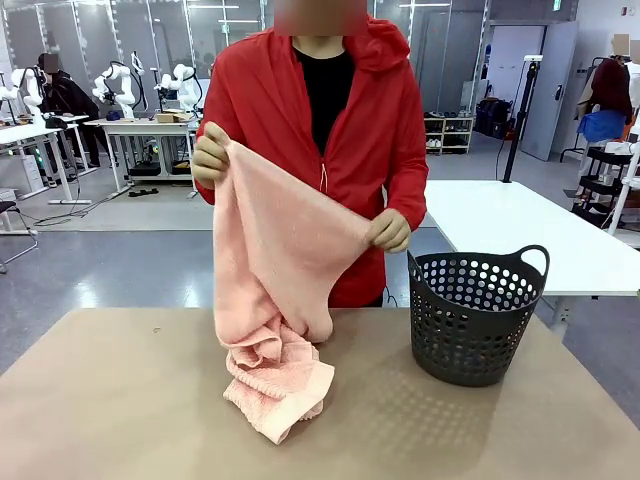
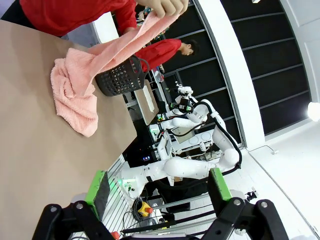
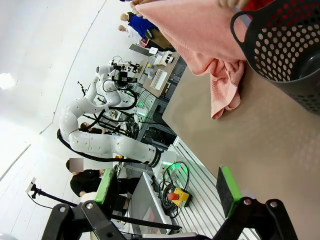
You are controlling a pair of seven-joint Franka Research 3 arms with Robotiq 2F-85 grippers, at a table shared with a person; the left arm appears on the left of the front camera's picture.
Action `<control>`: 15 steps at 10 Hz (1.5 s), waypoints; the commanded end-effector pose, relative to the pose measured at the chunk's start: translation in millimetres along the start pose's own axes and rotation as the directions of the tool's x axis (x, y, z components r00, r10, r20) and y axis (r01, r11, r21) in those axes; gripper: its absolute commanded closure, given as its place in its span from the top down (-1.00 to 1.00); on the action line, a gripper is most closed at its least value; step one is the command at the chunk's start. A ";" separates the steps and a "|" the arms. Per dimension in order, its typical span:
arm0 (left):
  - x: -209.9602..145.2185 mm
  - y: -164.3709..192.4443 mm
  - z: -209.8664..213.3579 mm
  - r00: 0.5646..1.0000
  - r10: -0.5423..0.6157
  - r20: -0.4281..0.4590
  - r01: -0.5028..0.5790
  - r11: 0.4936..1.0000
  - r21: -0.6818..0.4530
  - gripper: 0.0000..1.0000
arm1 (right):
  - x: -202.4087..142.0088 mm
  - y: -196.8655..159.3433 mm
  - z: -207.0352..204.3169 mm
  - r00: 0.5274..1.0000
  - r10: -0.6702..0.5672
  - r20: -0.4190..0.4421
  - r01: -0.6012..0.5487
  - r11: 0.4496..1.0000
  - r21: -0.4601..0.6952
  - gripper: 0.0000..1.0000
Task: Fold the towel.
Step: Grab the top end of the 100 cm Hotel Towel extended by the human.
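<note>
Left gripper [image 2: 158,186] and right gripper [image 3: 166,185] both spread wide, holding nothing. Person's hands [image 1: 210,155] hold the towel [image 1: 275,260] up by its top edge, lower end bunched on the table [image 1: 110,400] near the basket [image 1: 475,320]. Looks pre-fold. Next: towel laid flat, then a corner pinch.

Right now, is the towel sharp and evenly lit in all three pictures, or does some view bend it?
Front view: the towel is sharp under soft, even light. Left wrist view: wide-angle bending curves the background lines, but the towel's texture reads clear. Right wrist view: rolled sideways; the basket looms large, the pale background is washed out.
</note>
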State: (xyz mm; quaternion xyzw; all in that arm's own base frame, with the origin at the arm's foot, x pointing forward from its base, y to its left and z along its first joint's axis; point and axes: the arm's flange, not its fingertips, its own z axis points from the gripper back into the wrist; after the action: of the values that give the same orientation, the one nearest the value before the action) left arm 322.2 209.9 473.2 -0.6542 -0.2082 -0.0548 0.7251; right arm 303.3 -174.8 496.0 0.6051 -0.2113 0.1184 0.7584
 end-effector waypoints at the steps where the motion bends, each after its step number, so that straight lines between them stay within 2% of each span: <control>1: -1.0 -0.6 1.1 1.000 -0.007 -0.004 0.007 1.000 -0.014 1.00 | 2.2 0.6 0.7 1.000 0.022 0.008 -0.022 1.000 0.011 1.00; 15: -1.0 -0.6 1.1 1.000 -0.007 -0.004 0.007 1.000 -0.014 1.00 | 2.2 0.6 0.7 1.000 0.022 0.008 -0.022 1.000 0.011 1.00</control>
State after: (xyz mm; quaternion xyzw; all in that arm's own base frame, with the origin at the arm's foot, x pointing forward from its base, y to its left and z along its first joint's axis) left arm 322.2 209.9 473.2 -0.6542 -0.2082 -0.0548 0.7251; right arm 303.3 -174.8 496.0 0.6051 -0.2114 0.1185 0.7584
